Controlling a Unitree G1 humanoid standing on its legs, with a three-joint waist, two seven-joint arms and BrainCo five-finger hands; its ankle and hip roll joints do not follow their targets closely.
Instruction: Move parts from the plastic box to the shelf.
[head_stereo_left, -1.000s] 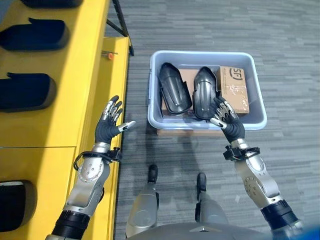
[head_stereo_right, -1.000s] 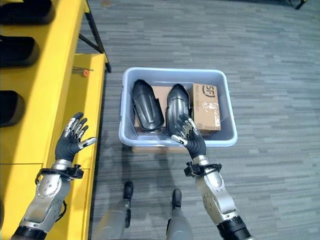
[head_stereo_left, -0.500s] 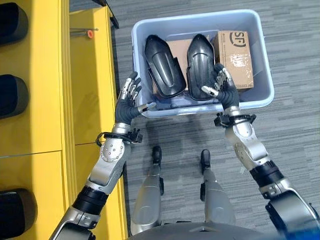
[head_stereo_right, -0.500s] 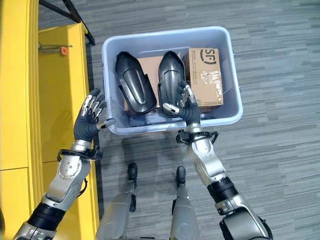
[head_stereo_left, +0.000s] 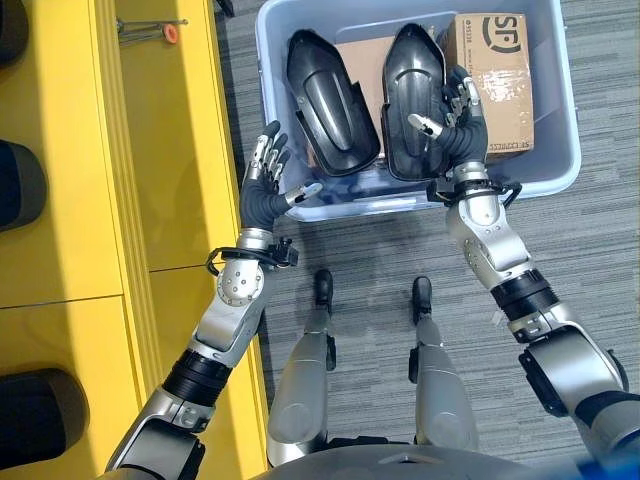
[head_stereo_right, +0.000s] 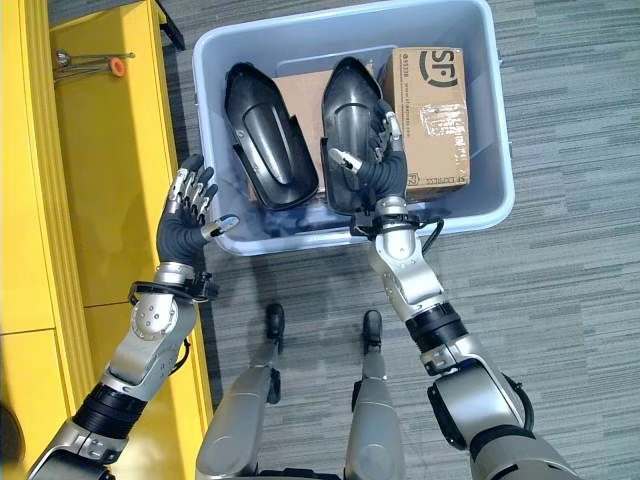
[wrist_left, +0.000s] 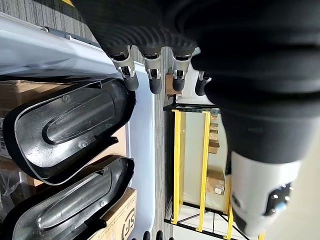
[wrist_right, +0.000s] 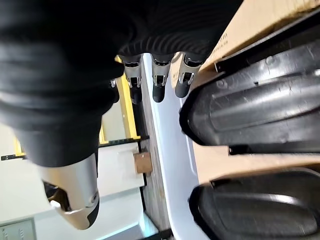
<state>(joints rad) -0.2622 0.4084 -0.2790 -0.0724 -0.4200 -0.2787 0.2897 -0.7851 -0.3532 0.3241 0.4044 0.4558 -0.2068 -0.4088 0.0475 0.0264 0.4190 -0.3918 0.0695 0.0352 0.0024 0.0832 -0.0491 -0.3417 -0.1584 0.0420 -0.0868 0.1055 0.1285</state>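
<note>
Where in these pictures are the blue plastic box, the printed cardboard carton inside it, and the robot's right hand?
plastic box (head_stereo_left: 575, 150): left eye view, on its right rim.
cardboard carton (head_stereo_left: 500, 85): left eye view, on its top face.
right hand (head_stereo_left: 458, 135): left eye view, on the dark back of the hand.

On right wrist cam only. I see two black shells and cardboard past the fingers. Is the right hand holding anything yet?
Observer: No. The right hand is open, fingers spread over the near end of the right black part, not curled round it.
Operator: Left hand?
Observer: The left hand is open too, outside the plastic box at its near-left corner, thumb by the rim.
Operator: Where's the shelf?
Observer: The yellow shelf runs along the robot's left, with a dark part already sitting in it.
</note>
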